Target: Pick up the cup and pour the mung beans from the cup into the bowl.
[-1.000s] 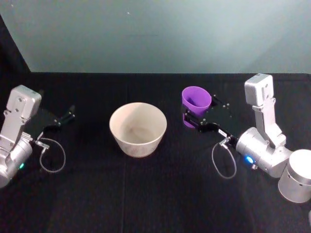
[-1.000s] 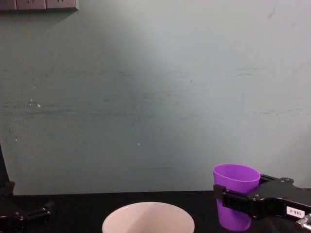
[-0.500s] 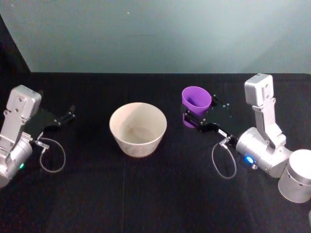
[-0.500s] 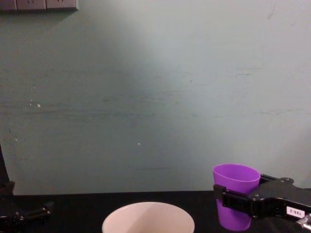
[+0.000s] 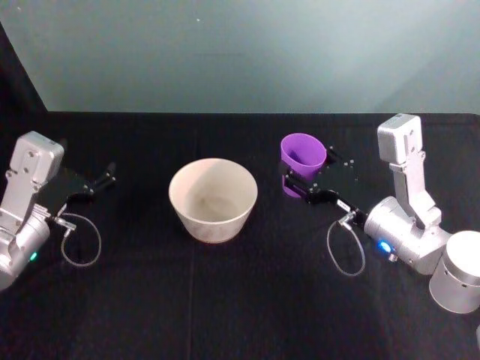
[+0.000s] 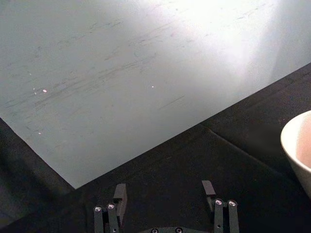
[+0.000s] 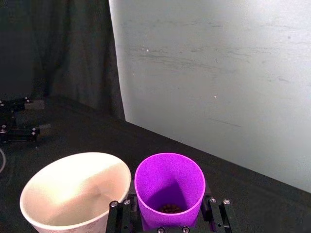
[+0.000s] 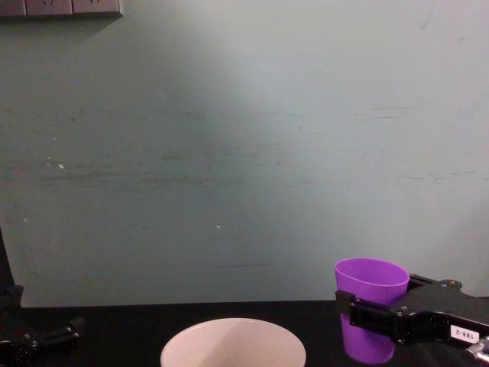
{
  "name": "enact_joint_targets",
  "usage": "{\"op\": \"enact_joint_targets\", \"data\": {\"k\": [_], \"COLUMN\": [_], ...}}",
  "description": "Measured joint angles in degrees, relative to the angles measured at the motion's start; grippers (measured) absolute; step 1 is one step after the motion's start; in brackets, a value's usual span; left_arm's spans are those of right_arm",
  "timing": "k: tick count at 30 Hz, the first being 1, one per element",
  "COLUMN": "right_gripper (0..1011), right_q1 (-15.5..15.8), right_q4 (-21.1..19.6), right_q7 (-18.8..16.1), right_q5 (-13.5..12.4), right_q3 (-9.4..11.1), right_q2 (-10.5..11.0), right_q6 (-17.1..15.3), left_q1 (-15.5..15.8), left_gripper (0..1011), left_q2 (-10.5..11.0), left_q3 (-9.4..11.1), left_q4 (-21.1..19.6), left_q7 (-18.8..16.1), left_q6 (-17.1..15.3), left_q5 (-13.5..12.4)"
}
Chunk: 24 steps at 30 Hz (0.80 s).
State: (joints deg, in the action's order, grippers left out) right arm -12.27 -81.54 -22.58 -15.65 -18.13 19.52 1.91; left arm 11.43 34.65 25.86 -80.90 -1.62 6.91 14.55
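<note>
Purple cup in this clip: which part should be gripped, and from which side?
Grip the cup around its mid wall, level, from its right, away from the bowl. It stands upright, handleless, mung beans at the bottom, so a side clamp keeps them in. The right end effector clamps it there; the left end effector is parked, open.

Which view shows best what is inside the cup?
The right wrist view: it looks down into the cup and shows dark beans at its bottom. The head view shows its rim and purple wall; the chest view, its side.
</note>
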Motion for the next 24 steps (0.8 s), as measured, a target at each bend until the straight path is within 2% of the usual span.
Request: {"op": "enact_joint_targets", "data": {"k": [24], "right_gripper": [723], "right_q1": [0.00], "right_q4": [0.00], "right_q7": [0.00], "right_q5": [0.00], "right_q3": [0.00], "right_q2": [0.00], "right_q6": [0.00], "left_q1": [0.00], "left_gripper": [1000], "left_q2": [0.00], "left_q3": [0.00], "left_q4": [0.00], "left_q7": [0.00], "left_q6": [0.00], "left_q5": [0.00]}}
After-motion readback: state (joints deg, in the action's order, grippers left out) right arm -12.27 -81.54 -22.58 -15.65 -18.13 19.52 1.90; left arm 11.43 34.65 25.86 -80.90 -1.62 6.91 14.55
